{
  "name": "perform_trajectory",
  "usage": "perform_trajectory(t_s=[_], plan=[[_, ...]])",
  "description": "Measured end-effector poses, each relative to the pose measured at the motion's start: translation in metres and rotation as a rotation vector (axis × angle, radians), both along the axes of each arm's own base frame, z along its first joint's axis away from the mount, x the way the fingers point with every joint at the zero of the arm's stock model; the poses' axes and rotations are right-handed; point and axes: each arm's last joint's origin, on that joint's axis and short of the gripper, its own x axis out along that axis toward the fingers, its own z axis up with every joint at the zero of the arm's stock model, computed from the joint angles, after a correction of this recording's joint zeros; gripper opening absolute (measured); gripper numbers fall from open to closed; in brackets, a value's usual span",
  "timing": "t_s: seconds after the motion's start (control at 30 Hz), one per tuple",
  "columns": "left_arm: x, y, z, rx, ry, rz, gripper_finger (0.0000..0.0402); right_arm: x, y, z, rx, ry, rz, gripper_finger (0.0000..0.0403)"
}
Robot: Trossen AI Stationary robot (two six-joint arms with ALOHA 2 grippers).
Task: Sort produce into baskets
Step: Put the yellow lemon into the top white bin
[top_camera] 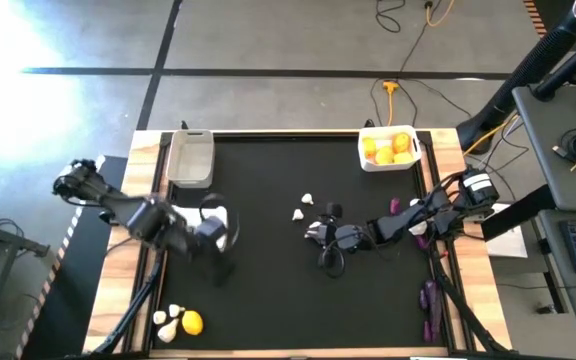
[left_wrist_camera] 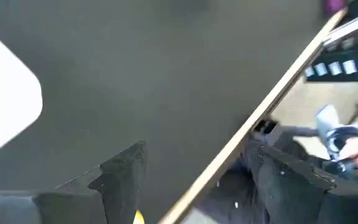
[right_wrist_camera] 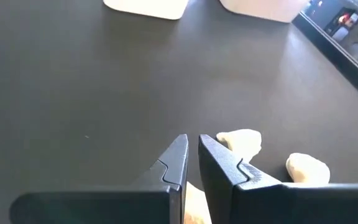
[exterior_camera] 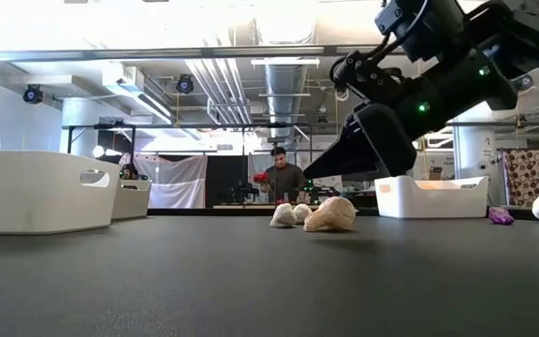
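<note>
Both arms are dark, near-black, built of rounded housings joined in segments. The right arm (top_camera: 408, 222) carries a white block with a dark label at its base by the table's (top_camera: 268, 300) edge, and black cables trail beside it. A small green light shows on its wrist housing (low view). Each gripper ends in two flat, angular black fingers (right_wrist_camera: 225, 165) with stepped inner faces.

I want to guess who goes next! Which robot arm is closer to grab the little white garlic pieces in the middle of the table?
Probably the right arm. Its right gripper, shut now, hangs right beside the garlic pieces. The left gripper is in motion farther away, open, by a white basket.
</note>
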Motion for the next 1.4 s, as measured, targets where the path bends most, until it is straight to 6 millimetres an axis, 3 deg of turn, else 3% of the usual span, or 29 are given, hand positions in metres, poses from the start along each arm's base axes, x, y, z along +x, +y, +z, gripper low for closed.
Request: perform_trajectory(t_s=[0.13, 0.3, 0.57, 0.73, 0.97, 1.27, 1.4], plan=[[0.001, -0.035, -0.004, -0.104, 0.194, 0.070, 0.0262, 0.000, 0.000, 0.000, 0.012, -0.003, -0.006, 0.0031], [0.009, -0.071, -0.023, -0.188, 0.404, 0.140, 0.0262, 0.000, 0.001, -0.001, 0.005, 0.006, 0.024, 0.0031], [0.027, -0.101, -0.068, -0.214, 0.665, 0.143, 0.0262, 0.002, 0.000, 0.003, -0.050, -0.015, 0.053, 0.0031], [0.031, -0.107, -0.095, -0.185, 0.745, 0.104, 0.0262, 0.002, 0.000, 0.004, -0.058, -0.026, 0.059, 0.0031], [0.026, -0.103, -0.117, -0.172, 0.807, 0.108, 0.0262, 0.002, 0.000, 0.004, -0.056, -0.025, 0.058, 0.0031], [0.018, -0.100, -0.175, -0.287, 0.810, 0.072, 0.0262, 0.000, 0.000, 0.000, -0.041, 0.005, 0.048, 0.0031], [0.007, -0.096, -0.187, -0.319, 0.906, 0.067, 0.0262, 0.000, 0.000, 0.000, -0.041, 0.006, 0.048, 0.0031]])
